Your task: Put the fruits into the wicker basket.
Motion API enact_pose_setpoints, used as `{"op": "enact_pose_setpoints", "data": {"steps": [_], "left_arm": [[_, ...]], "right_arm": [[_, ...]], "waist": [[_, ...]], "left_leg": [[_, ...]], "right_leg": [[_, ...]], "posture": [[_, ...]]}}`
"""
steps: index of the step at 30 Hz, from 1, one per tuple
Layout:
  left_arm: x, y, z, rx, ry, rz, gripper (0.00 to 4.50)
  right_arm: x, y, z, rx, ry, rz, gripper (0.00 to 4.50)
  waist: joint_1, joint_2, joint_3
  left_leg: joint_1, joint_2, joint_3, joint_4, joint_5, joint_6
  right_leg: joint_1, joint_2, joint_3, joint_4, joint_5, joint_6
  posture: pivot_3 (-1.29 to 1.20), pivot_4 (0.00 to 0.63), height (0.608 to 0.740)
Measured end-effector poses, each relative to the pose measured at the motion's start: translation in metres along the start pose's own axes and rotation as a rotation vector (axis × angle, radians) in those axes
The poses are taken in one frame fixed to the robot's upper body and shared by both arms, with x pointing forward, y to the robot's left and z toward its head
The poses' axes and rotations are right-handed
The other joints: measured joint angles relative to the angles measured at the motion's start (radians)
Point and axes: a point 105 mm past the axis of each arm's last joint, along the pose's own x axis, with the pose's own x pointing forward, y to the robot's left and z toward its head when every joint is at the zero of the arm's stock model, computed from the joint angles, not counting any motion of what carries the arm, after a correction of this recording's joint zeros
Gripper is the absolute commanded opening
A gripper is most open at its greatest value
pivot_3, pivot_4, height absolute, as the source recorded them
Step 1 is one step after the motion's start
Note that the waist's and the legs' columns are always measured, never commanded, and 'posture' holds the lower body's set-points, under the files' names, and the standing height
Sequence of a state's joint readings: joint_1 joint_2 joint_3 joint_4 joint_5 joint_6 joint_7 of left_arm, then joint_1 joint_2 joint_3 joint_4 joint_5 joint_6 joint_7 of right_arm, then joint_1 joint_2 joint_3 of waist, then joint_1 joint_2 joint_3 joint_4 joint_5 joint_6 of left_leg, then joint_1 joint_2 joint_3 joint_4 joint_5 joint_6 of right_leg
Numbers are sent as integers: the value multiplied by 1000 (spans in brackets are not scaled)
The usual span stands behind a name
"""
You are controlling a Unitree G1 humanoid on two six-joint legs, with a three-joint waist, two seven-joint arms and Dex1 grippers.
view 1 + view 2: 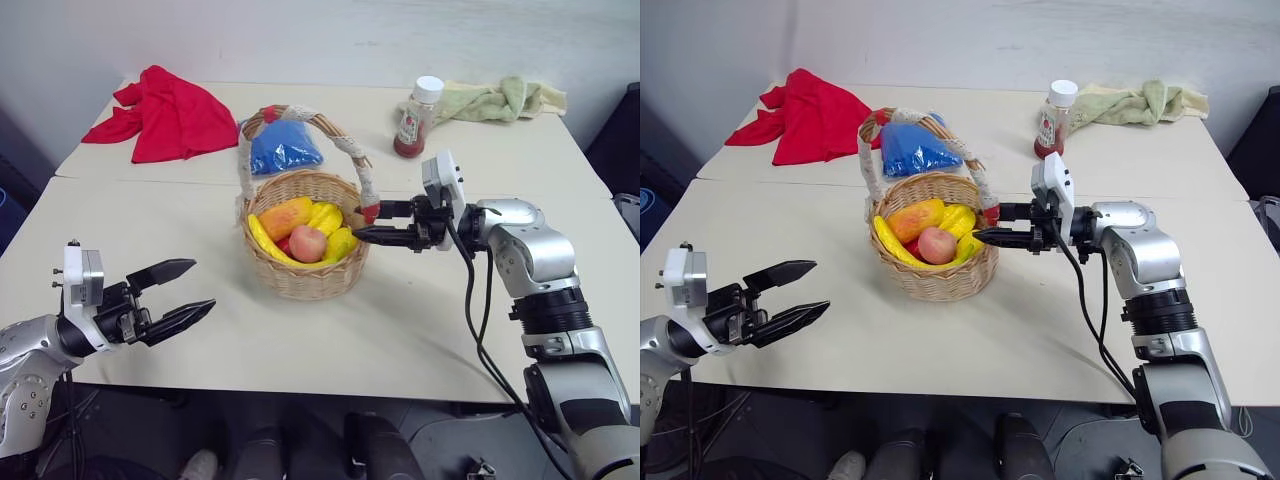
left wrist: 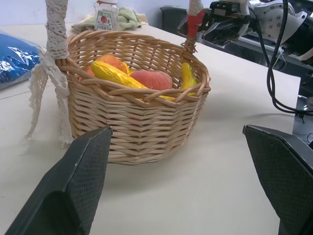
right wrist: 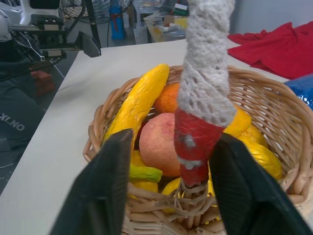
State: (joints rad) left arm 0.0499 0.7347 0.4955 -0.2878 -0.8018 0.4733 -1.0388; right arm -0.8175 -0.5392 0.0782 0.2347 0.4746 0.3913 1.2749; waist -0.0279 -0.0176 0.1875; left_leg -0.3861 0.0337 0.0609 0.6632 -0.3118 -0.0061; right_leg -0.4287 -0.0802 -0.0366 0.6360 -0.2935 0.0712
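The peach (image 1: 307, 243) and the banana (image 1: 262, 240) are already lying inside the wicker basket (image 1: 300, 275), together with a mango (image 1: 284, 216) and a starfruit (image 1: 327, 217), so the loading itself is judged to be done. The basket stands on the bench (image 1: 400, 330), near its middle. The right pincer (image 3: 164, 196) is set level at the red-wrapped foot of the handle (image 3: 193, 142), with one finger on either side of it; the fingers (image 3: 100, 191) are seen close around the red end, but whether it is actually clamped cannot be told. If the basket is to be taken by the handle here, the squeeze is best completed squarely on the wrapped part, low near the rim, so that the basket is not tipped and the fruit is not spilled. The left pincer (image 1: 165, 297) is held open and empty near the bench's front edge, well apart from the basket. Open bench is available in front of the basket and to both sides; behind it a blue bag (image 1: 283, 148) lies close, with a red cloth (image 1: 165, 112), a sauce bottle (image 1: 417, 118) and a green towel (image 1: 495, 100) farther back.
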Motion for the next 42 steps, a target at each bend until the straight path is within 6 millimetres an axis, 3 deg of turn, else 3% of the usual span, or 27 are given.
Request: {"op": "enact_pose_setpoints", "data": {"steps": [4,9,12,16,19,26,29,31,34,37,39,42], "left_arm": [[2,0,1,4,-3,-9,4500],[11,1,7,21,-5,-60,4500],[22,0,13,35,-10,-121,4500],[37,1,17,32,-32,-186,4500],[58,-9,17,21,-56,-287,4500],[88,-18,26,48,-80,-420,4500],[96,-19,29,66,-89,-450,4500],[98,-17,26,66,-76,-445,4500],[98,-17,25,74,-69,-447,4500],[95,-14,22,100,-42,-430,4500],[90,-8,21,106,-26,-399,4500],[81,0,21,110,-10,-344,4500]], "right_arm": [[-3,7,-1,-32,-3,16,132],[-14,23,6,-70,-25,-9,127],[-31,24,16,-100,-54,-139,127],[-70,17,34,-123,-99,-391,127],[-117,14,35,-134,-68,-604,127],[-194,-5,10,-86,-11,-963,127],[-214,-14,-4,-55,-2,-1080,127],[-216,-16,-9,-37,-15,-1105,127],[-211,-15,-15,-2,-29,-1096,1102],[-199,-9,-34,21,36,-1051,2067],[-199,-6,-42,20,73,-1054,2716],[-207,-1,-39,-19,107,-1066,3711]], "waist": [[0,0,0],[3,0,0],[5,0,0],[9,0,0],[24,0,0],[21,0,0],[21,0,0],[19,0,0],[17,0,0],[21,0,0],[24,0,0],[25,0,0]], "left_leg": [[0,0,0,0,0,0],[0,-1,0,0,0,0],[-1,-1,-1,0,0,0],[0,-1,-1,0,0,-1],[0,-2,1,1,0,0],[3,-2,7,2,1,1],[4,-2,8,2,3,-2],[4,-2,9,2,3,-3],[4,-1,8,2,3,-2],[4,-1,8,2,2,-2],[4,-2,8,2,3,-1],[4,-2,8,1,1,2]], "right_leg": [[0,0,0,0,0,0],[0,0,0,0,0,0],[0,0,-1,0,0,0],[0,0,-1,0,0,0],[1,1,-1,0,0,0],[0,3,-1,0,1,2],[0,6,0,0,1,2],[0,7,0,0,1,2],[0,6,1,0,1,2],[0,5,4,0,1,2],[0,6,6,0,1,2],[0,5,9,0,1,2]], "posture": [[0,150,740],[0,150,740],[0,150,740],[0,150,740],[0,150,740],[0,150,740],[0,150,740],[0,150,740],[0,150,740],[0,150,740],[0,150,740],[0,150,740]]}}
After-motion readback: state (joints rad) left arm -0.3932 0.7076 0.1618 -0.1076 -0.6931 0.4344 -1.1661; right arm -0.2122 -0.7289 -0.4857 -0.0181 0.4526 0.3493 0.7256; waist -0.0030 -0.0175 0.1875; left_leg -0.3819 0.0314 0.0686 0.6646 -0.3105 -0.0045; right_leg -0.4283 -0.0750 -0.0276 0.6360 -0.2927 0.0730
